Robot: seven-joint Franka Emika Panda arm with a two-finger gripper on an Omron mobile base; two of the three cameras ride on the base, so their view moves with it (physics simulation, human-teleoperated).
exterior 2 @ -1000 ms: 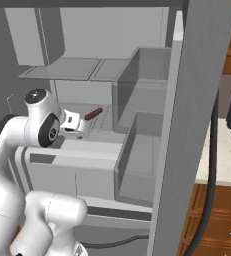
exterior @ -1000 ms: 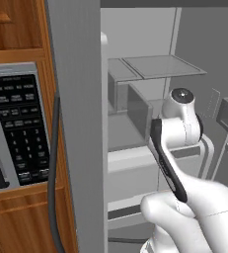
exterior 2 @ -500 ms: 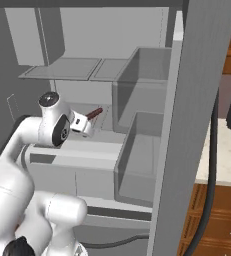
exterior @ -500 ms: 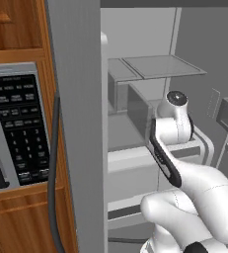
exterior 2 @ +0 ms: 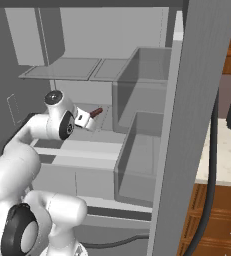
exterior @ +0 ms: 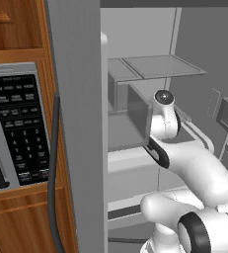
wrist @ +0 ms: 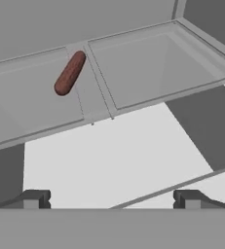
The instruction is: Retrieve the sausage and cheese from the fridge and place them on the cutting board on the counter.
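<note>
The fridge (exterior 2: 77,60) stands open, and my arm reaches into its grey interior. A reddish-brown sausage (wrist: 70,73) lies on a shelf ahead of my gripper (wrist: 111,199) and a little to its left. The gripper is open, its two dark fingertips (wrist: 31,198) wide apart with nothing between them. From the right base view the sausage (exterior 2: 96,111) shows just past the gripper (exterior 2: 91,119), which is short of it and not touching. A strip of the beige counter (exterior 2: 218,160) shows to the right of the fridge door. The cheese and the cutting board are out of view.
The open fridge door (exterior 2: 187,125) carries grey bins (exterior 2: 137,150) close to the right of my arm. The other door (exterior: 76,123) stands on the left, beside a black oven control panel (exterior: 17,128) set in wood. Glass shelves (exterior: 155,66) hang above the hand.
My arm has reached further into the fridge, bringing the hand closer to the sausage. The gripper has stayed open.
</note>
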